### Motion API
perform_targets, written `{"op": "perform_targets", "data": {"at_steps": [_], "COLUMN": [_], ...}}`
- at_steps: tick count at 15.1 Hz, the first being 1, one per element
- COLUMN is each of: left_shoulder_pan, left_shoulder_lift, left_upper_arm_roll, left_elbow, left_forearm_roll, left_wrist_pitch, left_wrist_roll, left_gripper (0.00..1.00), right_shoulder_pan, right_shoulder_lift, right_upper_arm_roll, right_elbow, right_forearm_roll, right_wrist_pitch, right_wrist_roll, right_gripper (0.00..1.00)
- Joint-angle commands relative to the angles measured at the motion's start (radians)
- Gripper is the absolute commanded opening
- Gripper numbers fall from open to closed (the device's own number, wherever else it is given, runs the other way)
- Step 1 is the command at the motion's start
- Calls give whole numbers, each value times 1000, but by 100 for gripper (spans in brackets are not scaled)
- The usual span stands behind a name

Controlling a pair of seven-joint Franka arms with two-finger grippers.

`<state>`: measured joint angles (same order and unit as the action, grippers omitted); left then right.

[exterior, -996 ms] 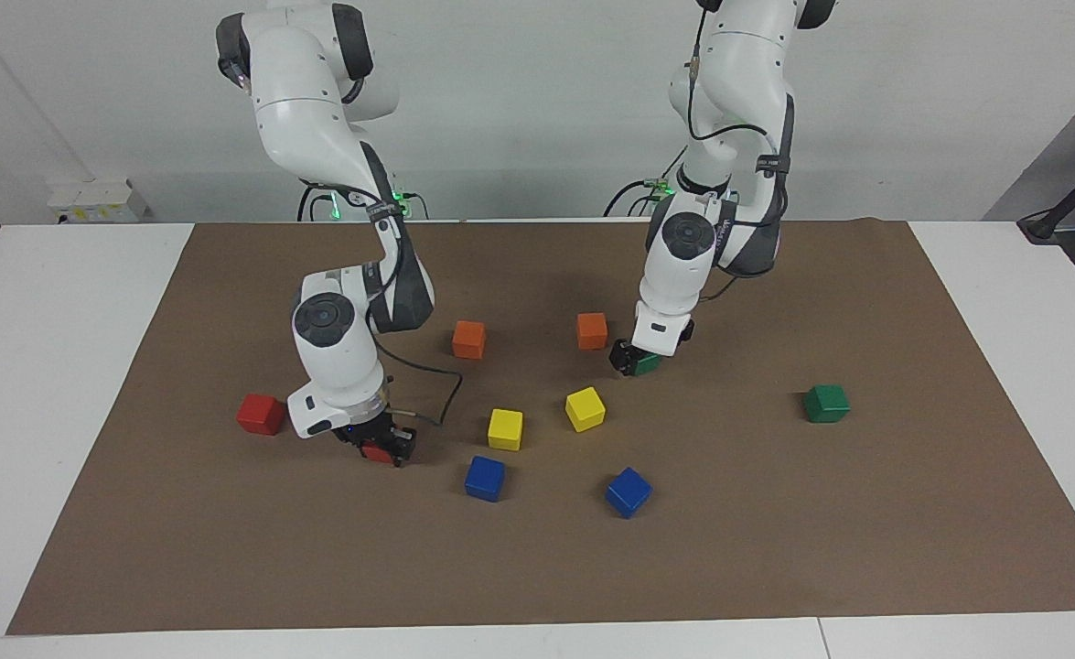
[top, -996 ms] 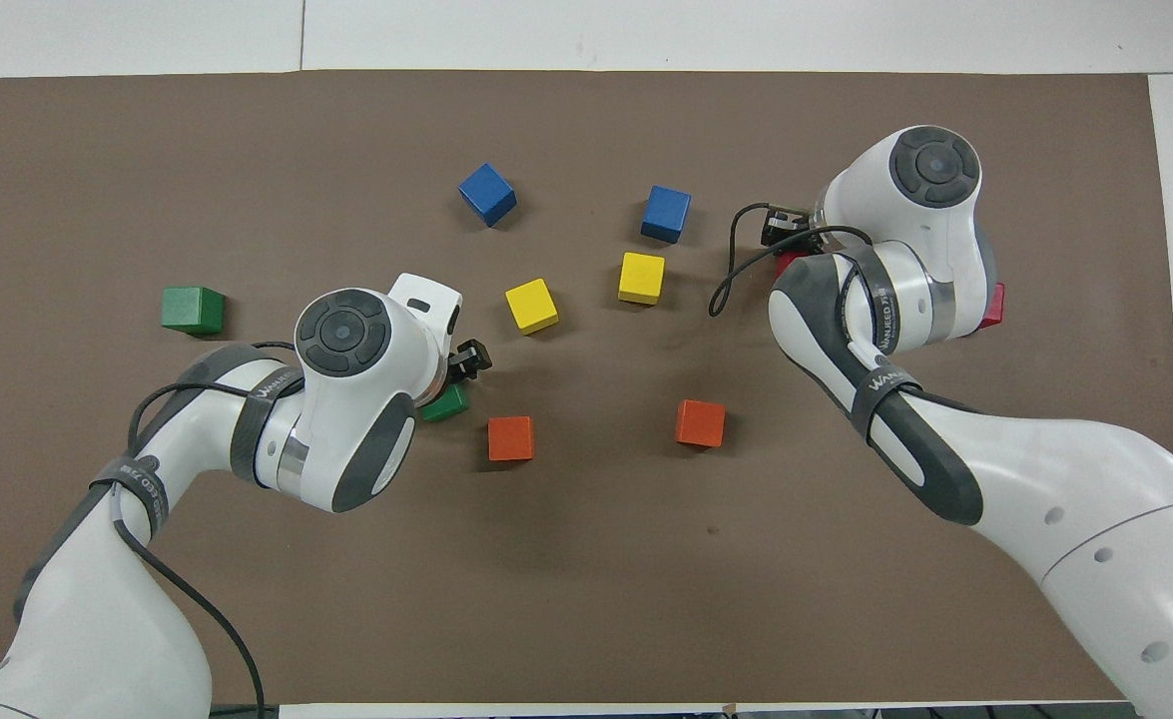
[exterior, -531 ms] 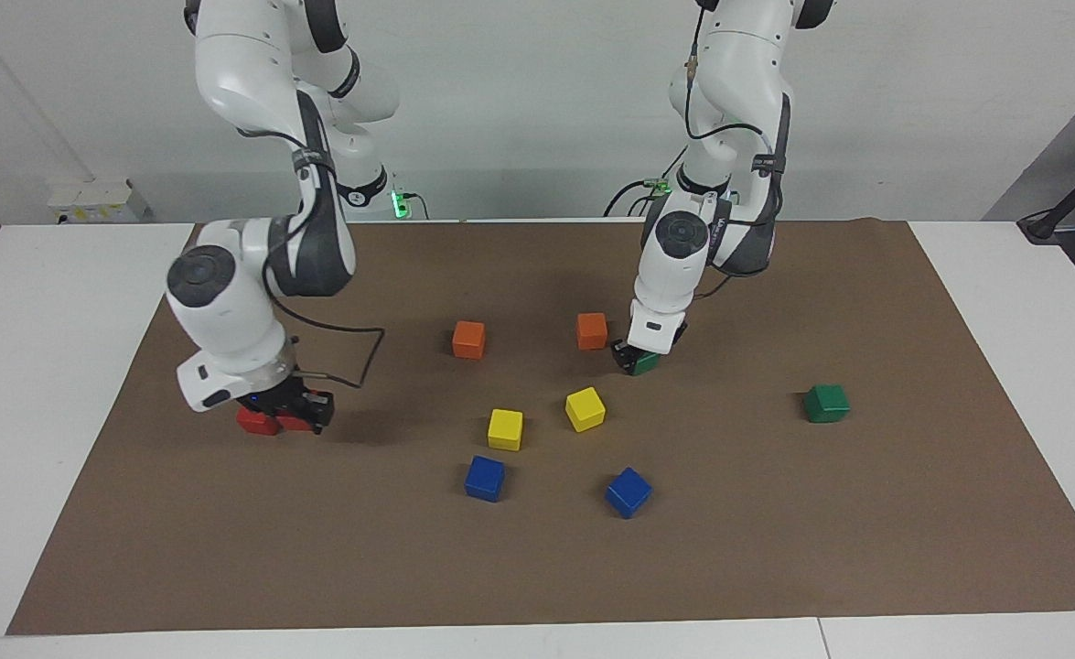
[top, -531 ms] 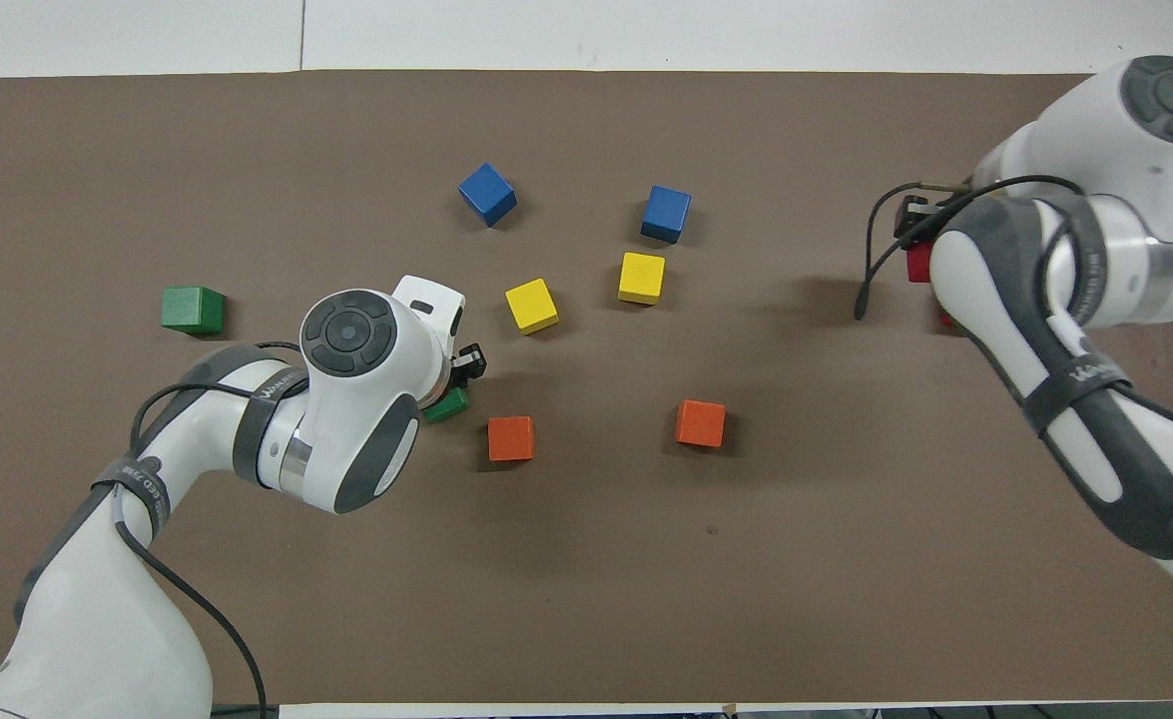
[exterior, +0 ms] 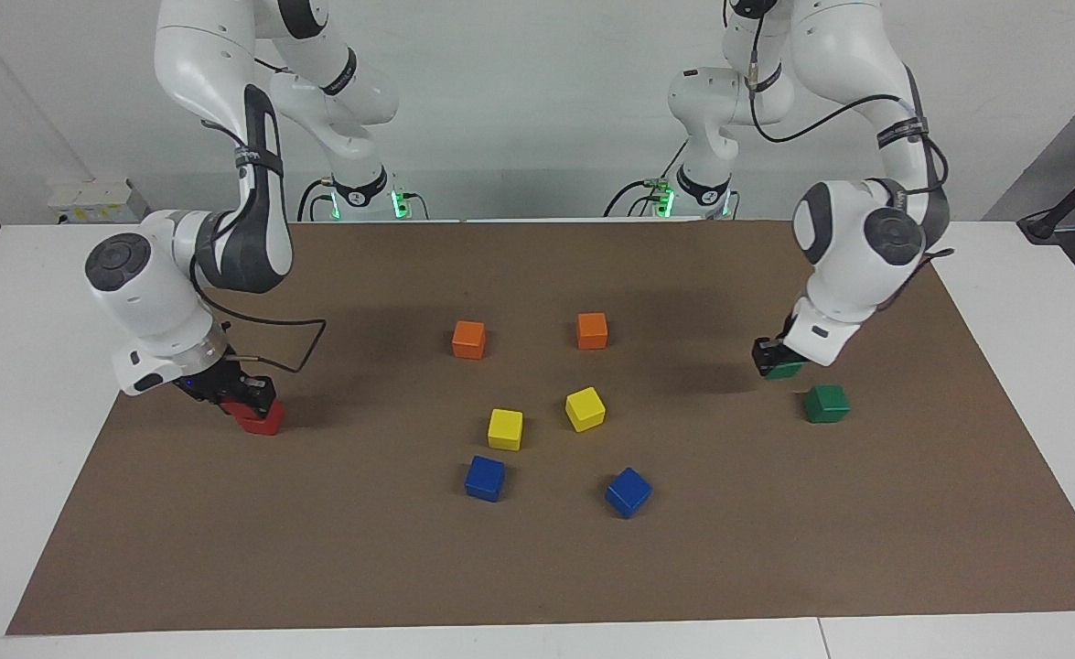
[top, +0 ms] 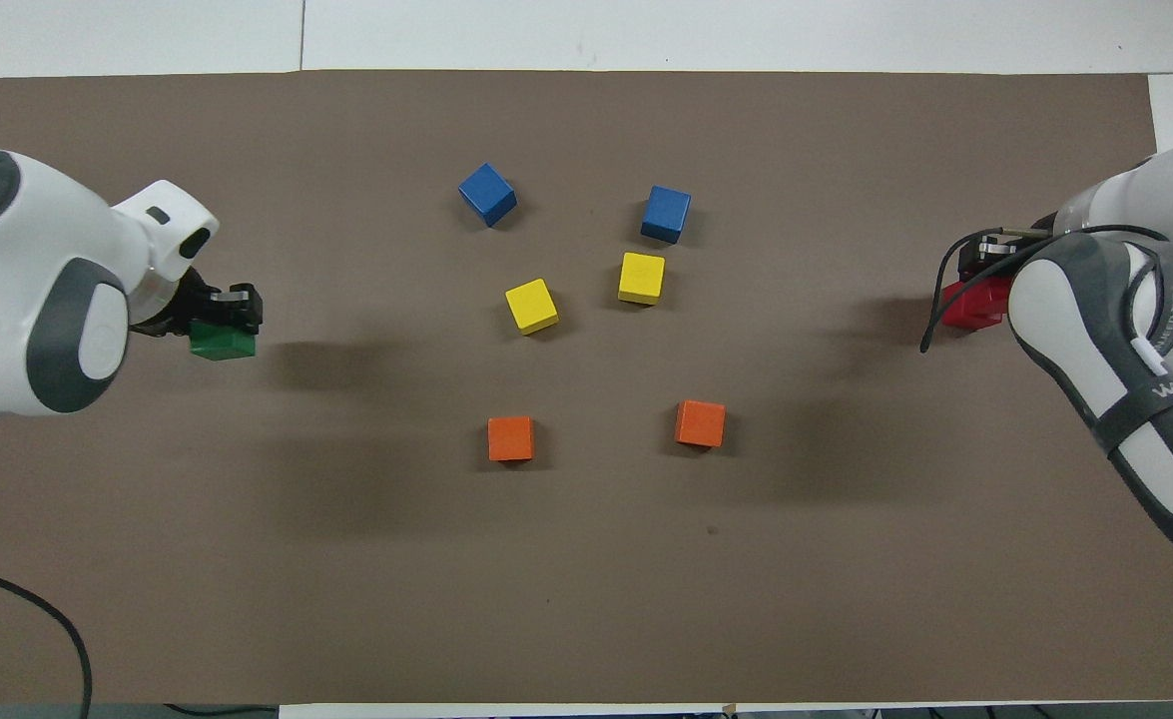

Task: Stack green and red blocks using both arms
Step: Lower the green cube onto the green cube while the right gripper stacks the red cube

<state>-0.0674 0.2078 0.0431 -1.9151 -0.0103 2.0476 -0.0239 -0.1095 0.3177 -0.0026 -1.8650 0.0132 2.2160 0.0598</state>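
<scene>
Both arms swung outward from mid-worktop in the last second, each carrying a block to its partner.

Left gripper: pinching held green. It lifted that block from beside the orange blocks and is now at the left arm's end, above the mat, close to free green but not over it. Overhead view shows the held green under the gripper; free green is hidden there by the wrist.

Right gripper: pressed onto held red. It has moved to the right arm's end and sits low at free red. The two reds read as one patch in both views, so I can't tell whether held red is seated on free red or just touching it.

Judgement:
- Red stack is at the placing step. Release only once the faces are square, because an offset will tip a glossy cube.
- Green stack is a step behind. Left arm needs to shift over free green, then descend.
- No stack confirmed yet.

Yellow blocks and blue blocks are unmoved mid-worktop, as are the oranges. Both arms are well apart, so there's no collision risk between them.
</scene>
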Motion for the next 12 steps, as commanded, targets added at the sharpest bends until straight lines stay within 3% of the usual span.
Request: {"op": "perform_targets", "data": {"at_steps": [1,12], "left_shoulder_pan": [49,81], "left_shoulder_lift": [10,84], "left_upper_arm_roll": [-14,-12], "left_elbow": [13,34], "left_forearm_roll": [-3,0], "left_wrist_pitch": [35,157], "left_wrist_roll": [111,121], "left_gripper": [0,0], "right_shoulder_pan": [-4,-9], "right_shoulder_lift": [-26,-22], "right_upper_arm_roll": [7,6], "right_elbow": [-48,-77], "right_forearm_roll": [13,13], "right_wrist_pitch": [51,91], "right_wrist_roll": [-24,-17], "right_gripper": [0,0]}}
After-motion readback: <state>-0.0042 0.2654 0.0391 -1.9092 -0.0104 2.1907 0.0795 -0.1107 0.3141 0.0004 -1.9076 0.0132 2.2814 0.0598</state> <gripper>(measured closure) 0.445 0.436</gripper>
